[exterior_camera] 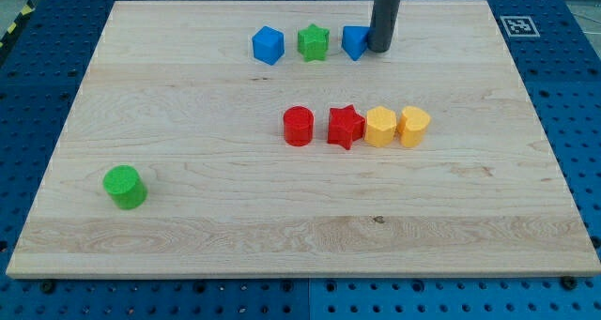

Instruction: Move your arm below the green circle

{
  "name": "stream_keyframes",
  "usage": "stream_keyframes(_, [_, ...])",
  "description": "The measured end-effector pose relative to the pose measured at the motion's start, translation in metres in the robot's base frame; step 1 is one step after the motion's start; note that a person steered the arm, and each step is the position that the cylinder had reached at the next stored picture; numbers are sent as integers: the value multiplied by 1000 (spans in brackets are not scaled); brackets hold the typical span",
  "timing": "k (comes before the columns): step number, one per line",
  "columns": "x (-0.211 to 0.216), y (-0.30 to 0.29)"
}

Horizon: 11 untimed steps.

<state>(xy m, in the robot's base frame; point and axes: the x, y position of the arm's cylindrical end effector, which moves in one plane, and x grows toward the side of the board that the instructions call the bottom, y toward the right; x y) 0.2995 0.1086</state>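
The green circle (124,187) is a short green cylinder at the view's lower left of the wooden board (300,264). My tip (379,49) is at the view's top, right of centre, far from the green circle, up and to the right of it. The tip touches or stands right next to the right side of a blue block (354,41), which the rod partly hides.
A blue hexagon-like block (268,45) and a green star (313,43) sit in a row at the top. A red cylinder (299,126), a red star (345,127), a yellow hexagon (380,127) and a yellow heart-like block (414,126) form a row at mid-board.
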Motion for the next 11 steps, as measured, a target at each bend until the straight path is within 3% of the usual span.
stream_keyframes(3, [4,-4])
stream_keyframes(4, [41,-6])
stream_keyframes(5, [63,-51])
stream_keyframes(7, [85,-214])
stream_keyframes(8, [143,-256])
stream_keyframes(10, [246,-201])
stream_keyframes(11, [307,-228])
